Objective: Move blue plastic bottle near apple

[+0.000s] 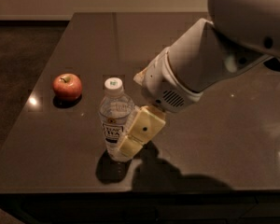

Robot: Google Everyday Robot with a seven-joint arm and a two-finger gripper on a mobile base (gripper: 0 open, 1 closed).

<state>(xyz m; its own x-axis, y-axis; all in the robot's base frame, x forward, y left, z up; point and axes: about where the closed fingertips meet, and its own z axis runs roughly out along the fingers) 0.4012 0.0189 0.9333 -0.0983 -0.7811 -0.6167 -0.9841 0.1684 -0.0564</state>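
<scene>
Camera view: blue plastic bottle [114, 112] stands upright on the dark table [88, 41], near its front edge, white cap up. The apple [67, 86] sits apart from it, to the left and slightly farther back. Gripper [135, 127] is low against the bottle's right side, its cream part overlapping the label; apart, not clamped.

The only lettering stood on the blue plastic bottle [115, 110]. Its white label [111, 130] bore a dark square logo [112, 132] whose letters seemed to read "TEA"; the finer print beneath could not be read. The white cap [114, 83] carried a small greenish mark, also illegible. The gripper [139, 132] lay against the bottle at its 4 o'clock.
</scene>
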